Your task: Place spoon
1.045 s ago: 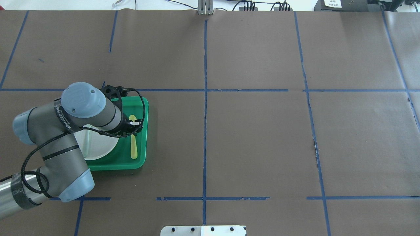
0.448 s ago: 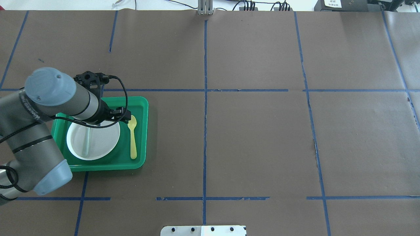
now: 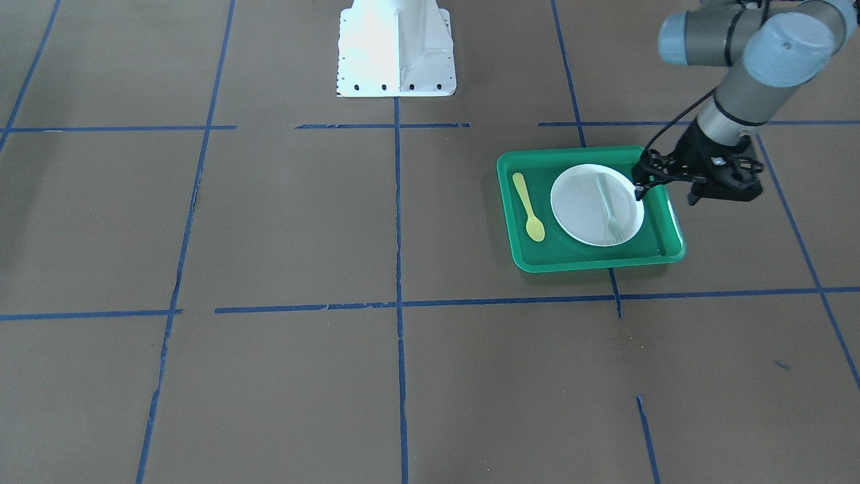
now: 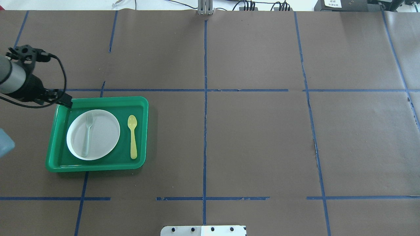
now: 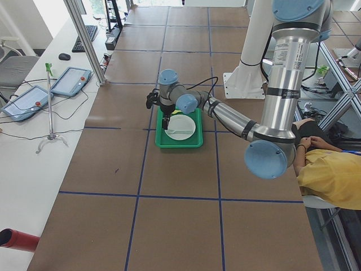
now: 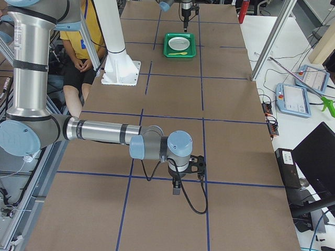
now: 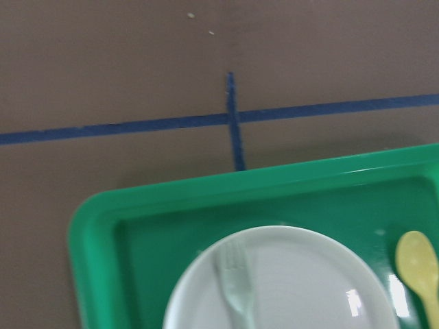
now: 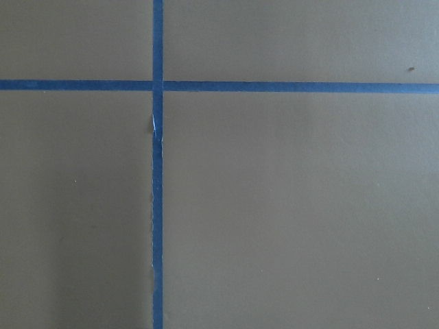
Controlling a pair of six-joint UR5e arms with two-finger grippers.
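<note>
The yellow spoon (image 4: pixel 132 136) lies flat in the green tray (image 4: pixel 98 167), right of the white plate (image 4: pixel 101 131), with its bowl toward the far side. It also shows in the front view (image 3: pixel 529 208) and the left wrist view (image 7: pixel 418 264). A pale fork (image 4: pixel 88 134) lies on the plate. My left gripper (image 4: pixel 66 100) hangs empty over the tray's far left corner, well clear of the spoon, and looks open (image 3: pixel 638 191). My right gripper (image 6: pixel 176 191) shows only in the right side view, over bare table far from the tray; I cannot tell its state.
Brown paper with blue tape lines (image 4: pixel 205 98) covers the table. The white robot base plate (image 4: pixel 203 230) sits at the near edge. A seated person in yellow (image 5: pixel 327 175) is beside the table, and tablets (image 5: pixel 70 81) lie on a side desk.
My left arm has drawn back from above the spoon, moving left and away past the tray's far left corner. The spoon stays where it lay in the tray.
</note>
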